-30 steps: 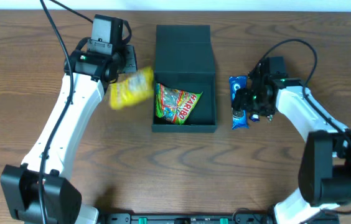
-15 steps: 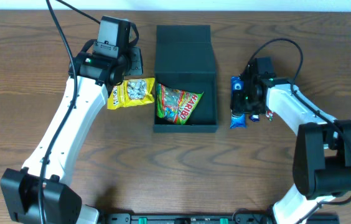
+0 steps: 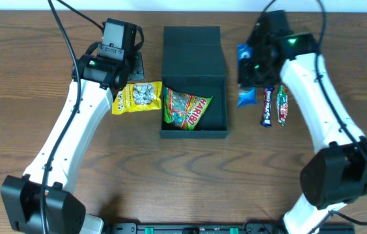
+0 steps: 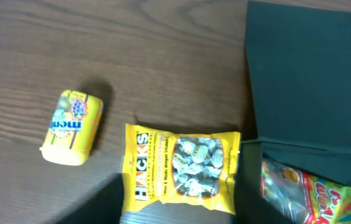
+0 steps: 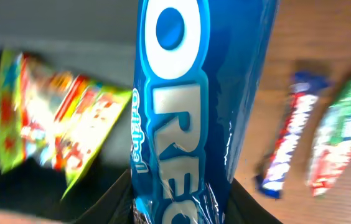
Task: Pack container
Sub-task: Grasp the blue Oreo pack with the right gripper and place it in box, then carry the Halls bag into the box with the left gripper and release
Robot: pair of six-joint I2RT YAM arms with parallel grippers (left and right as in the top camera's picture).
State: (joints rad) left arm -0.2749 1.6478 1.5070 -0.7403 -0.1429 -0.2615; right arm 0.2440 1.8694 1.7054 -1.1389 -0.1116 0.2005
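Observation:
The container [image 3: 194, 133] is a dark teal box in the middle of the table, with its lid [image 3: 193, 49] flapped open at the back. A Haribo packet [image 3: 187, 108] lies inside it. My left gripper [image 3: 131, 70] stands open just left of the box. Under it a yellow Hacks packet [image 4: 182, 165] lies flat on the wood, held by nothing. My right gripper [image 5: 185, 208] is shut on a blue Oreo pack [image 5: 200, 106] and holds it above the table at the box's right rim [image 3: 226, 97].
Two snack bars [image 3: 267, 106] [image 3: 282, 104] lie side by side on the wood right of the box. A small yellow Mentos pack [image 4: 73, 126] lies left of the Hacks packet. Cables run off both arms at the back.
My left gripper opened and let the yellow packet down flat beside the box. My right gripper shut on the Oreo pack and lifted it back and leftward, uncovering the two bars.

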